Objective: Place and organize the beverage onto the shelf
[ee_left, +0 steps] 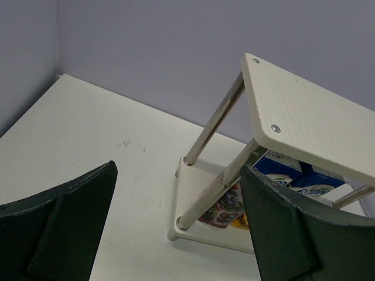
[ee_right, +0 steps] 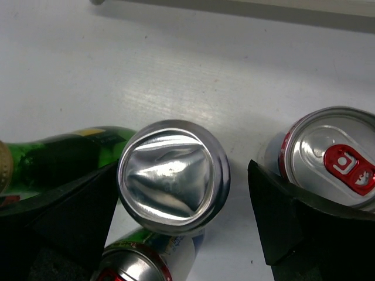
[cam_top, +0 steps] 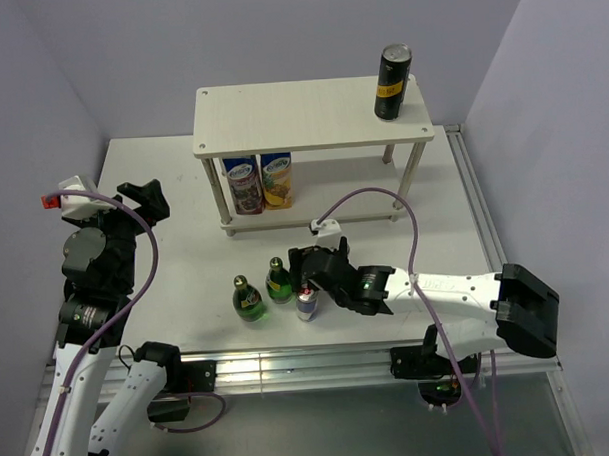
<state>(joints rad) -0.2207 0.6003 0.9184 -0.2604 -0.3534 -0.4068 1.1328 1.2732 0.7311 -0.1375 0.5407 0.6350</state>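
The shelf [cam_top: 310, 113] stands at the back centre, with one tall black can [cam_top: 391, 82] on its top board at the right. Two green bottles [cam_top: 249, 300] [cam_top: 278, 282] and a slim can [cam_top: 307, 303] stand on the table in front. My right gripper [cam_top: 321, 272] hovers over this group and is open. In the right wrist view its jaws [ee_right: 181, 175] straddle a can with a plain silver end [ee_right: 173, 175]. Red-tabbed cans stand at the right [ee_right: 337, 155] and the lower left [ee_right: 140, 269], and a bottle [ee_right: 64, 155] is at the left. My left gripper [cam_top: 143, 201] is open and empty, left of the shelf.
Two drink cartons [cam_top: 245, 185] [cam_top: 277, 179] stand on the shelf's lower board at its left end, and also show in the left wrist view [ee_left: 287, 170]. That view faces the shelf's left end [ee_left: 310, 117] and its metal legs [ee_left: 214, 126]. Walls close the table on the left, back and right.
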